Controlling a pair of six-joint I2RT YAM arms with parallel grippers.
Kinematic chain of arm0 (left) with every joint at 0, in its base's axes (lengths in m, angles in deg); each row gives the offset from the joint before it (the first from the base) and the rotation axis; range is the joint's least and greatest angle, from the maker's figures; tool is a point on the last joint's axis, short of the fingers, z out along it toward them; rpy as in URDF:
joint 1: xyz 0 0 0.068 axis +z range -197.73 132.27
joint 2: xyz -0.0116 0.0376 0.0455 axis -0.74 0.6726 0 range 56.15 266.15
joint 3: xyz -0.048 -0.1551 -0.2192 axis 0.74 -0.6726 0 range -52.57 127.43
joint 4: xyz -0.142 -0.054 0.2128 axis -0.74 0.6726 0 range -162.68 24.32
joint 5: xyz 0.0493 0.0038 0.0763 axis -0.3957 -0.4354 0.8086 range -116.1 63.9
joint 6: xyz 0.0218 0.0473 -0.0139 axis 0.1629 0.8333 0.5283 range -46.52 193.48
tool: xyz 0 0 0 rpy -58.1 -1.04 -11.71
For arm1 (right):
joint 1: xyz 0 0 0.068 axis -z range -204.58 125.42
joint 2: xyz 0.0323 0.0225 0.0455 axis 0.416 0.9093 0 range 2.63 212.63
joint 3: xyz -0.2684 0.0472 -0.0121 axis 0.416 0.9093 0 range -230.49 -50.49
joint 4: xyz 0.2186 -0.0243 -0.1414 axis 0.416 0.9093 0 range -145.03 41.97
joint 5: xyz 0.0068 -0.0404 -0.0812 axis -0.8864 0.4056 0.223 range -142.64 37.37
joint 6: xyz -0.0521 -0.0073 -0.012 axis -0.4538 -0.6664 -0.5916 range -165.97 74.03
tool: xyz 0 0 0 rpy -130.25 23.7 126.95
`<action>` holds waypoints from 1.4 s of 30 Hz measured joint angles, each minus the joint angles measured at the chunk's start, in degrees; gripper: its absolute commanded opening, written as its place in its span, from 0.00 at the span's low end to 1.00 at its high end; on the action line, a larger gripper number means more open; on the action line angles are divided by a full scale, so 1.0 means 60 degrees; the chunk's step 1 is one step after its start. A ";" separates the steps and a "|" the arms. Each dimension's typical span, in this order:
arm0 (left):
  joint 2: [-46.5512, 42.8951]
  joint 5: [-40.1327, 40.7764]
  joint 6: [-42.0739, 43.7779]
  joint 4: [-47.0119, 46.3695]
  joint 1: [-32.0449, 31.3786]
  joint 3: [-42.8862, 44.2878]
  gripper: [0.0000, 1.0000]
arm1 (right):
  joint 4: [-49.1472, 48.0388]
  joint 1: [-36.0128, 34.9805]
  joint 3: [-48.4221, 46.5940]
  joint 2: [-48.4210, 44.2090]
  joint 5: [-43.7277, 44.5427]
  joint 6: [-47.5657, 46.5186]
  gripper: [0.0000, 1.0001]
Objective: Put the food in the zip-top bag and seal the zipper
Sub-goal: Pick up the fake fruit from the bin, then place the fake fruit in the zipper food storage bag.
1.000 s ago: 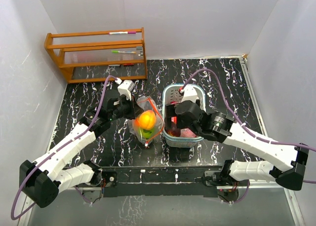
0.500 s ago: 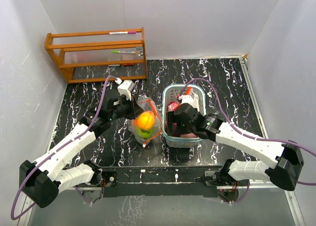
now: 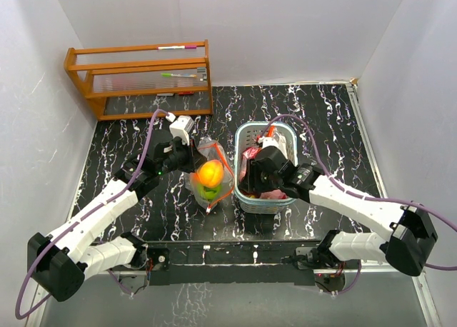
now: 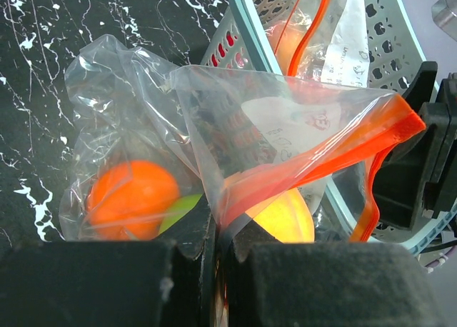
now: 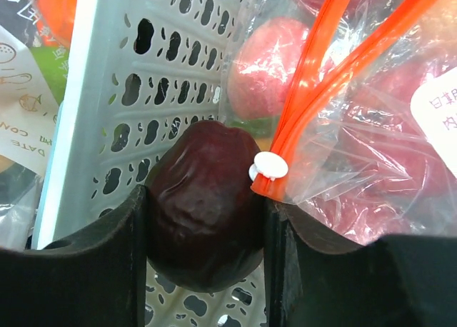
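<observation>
1. Zip-top bag (image 4: pixel 285 127): clear plastic with an orange-red zipper strip (image 4: pixel 321 159). It stood at mid-frame in the top view, just left of the basket. Its mouth was open and unsealed.
2. Left gripper (image 4: pixel 218 230): jaws were pinched nearly closed on the bag's near edge, holding the mouth up.
3. Fruit already bagged: one orange fruit (image 4: pixel 132 198), one yellow fruit (image 4: pixel 282 216) and one green fruit (image 3: pixel 209 192) partly hidden beneath them. Any others in the bag could not be made out.
4. Right gripper (image 5: pixel 207 213): it was down inside the basket, with jaws clamped on a dark purple fruit (image 5: pixel 203 188) that filled the gap between the fingers. The fruit sat close against the perforated wall.
5. Basket (image 5: pixel 164 91): pale-blue slatted plastic, right of centre on the black marbled table (image 3: pixel 128 120).
6. Packet (image 5: pixel 371 163): a second clear zip packet lay in the basket at the right of the wrist frame, with pink fruit (image 5: pixel 268 52) inside. The count could not be told.
7. Rack (image 3: pixel 139 77): wooden, upper left of the top view, well apart from the work.
8. Progress, as a judgement: partway.
   - A few fruits were bagged.
   - The purple one was gripped but not yet carried across.
   - More fruit remained in the basket.
   - The zipper was not yet closed.
</observation>
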 measured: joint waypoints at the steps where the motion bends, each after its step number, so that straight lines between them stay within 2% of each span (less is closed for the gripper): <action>1: -0.0011 0.0011 0.0011 0.0000 0.0000 0.0000 0.00 | -0.0011 0.0051 0.0018 -0.0029 -0.0029 0.0015 0.23; 12: -0.0036 0.0076 0.0018 0.0000 0.0000 -0.0004 0.00 | 0.0619 0.0648 0.0044 -0.1009 0.0554 -0.0051 0.21; 20: -0.0036 0.0076 0.0018 -0.0004 0.0000 -0.0004 0.00 | 0.0670 0.0823 -0.0725 -0.1585 0.1038 -0.0612 0.21; 24: -0.0036 0.0076 0.0018 -0.0004 0.0000 -0.0004 0.00 | 0.0069 0.0827 -0.0958 -0.1909 0.0197 -0.1173 0.21; 32: 0.0339 -0.0051 -0.0138 0.0029 0.0000 0.0058 0.00 | -0.1719 0.0827 -0.1027 -0.2499 -0.2630 -0.1792 0.19; 36: 0.0765 -0.0084 -0.0248 0.0084 0.0000 0.0299 0.00 | -0.2586 0.0743 -0.1111 -0.2106 -0.3774 -0.1796 0.18; 42: 0.1228 -0.0080 -0.0390 0.0306 0.0000 0.0860 0.00 | -0.3330 -0.0058 -0.1155 -0.1166 -0.4204 -0.1800 0.18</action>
